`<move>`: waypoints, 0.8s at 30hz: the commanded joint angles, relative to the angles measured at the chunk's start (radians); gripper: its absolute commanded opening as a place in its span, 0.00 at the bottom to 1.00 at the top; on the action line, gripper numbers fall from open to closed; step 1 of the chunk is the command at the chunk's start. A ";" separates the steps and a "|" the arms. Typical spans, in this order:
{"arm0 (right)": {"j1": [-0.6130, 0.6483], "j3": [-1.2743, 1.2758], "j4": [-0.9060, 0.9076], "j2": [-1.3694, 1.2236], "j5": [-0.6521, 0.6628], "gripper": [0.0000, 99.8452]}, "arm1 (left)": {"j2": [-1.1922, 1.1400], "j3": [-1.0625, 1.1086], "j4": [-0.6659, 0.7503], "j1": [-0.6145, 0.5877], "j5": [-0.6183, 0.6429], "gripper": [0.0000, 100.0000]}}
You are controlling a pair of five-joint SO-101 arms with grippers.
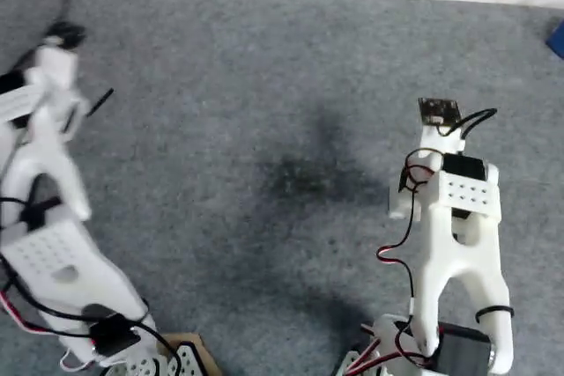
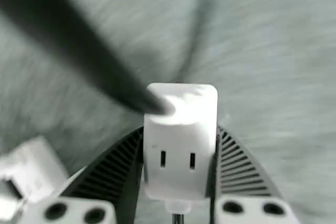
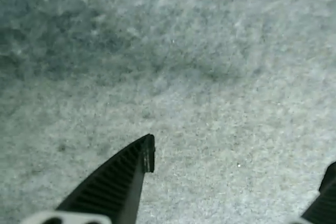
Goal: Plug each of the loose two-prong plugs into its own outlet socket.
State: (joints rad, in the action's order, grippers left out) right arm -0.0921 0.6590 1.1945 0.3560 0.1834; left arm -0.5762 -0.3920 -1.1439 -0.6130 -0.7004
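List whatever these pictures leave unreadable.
Left wrist view: black cable is motion-blurred; whether it joins the white socket block cannot be told.
High view: left arm is blurred at the edge; its load is unreadable.
Right wrist view: the edge cuts off one finger of the right gripper.

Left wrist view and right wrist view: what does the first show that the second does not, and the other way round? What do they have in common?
Left wrist view, not the right: a white socket block with two slots, gripped in the left gripper between its black ribbed fingers, and a blurred dark cord that seems to run off the block.
Right wrist view, not the left: the right gripper, open, with nothing between its fingers.
Both: the grey mat underneath.
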 commanded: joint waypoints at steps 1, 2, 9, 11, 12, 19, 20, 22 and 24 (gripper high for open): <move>0.015 -0.005 0.005 0.027 -0.014 0.46 | -0.203 -0.332 -0.091 -0.124 -0.060 0.00; 0.015 -0.005 0.005 0.027 -0.014 0.46 | -0.243 -0.392 -0.137 -0.128 -0.071 0.00; 0.015 -0.004 0.015 0.028 -0.014 0.36 | -0.380 -0.745 -0.493 -0.120 -0.071 0.13; 0.015 -0.013 0.033 0.028 -0.015 0.19 | -0.383 -0.826 -0.592 -0.111 -0.074 0.22; 0.015 -0.013 0.044 0.028 -0.031 0.09 | -0.384 -0.865 -0.614 -0.110 -0.069 0.26; 0.015 -0.012 0.054 0.028 -0.054 0.01 | -0.384 -0.954 -0.623 -0.120 0.049 0.27; 0.015 -0.012 0.054 0.028 -0.054 0.00 | -0.384 -0.954 -0.623 -0.130 0.051 0.27; 0.015 -0.013 0.054 0.028 -0.054 0.01 | -0.384 -0.960 -0.623 -0.136 0.051 0.27; 0.015 -0.015 0.054 0.035 -0.058 0.01 | -0.381 -0.961 -0.623 -0.136 0.055 0.27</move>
State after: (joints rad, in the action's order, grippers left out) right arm -0.0844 0.6590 1.2405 0.3560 0.1389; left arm -0.9751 -1.3157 -1.7484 -0.7388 -0.6605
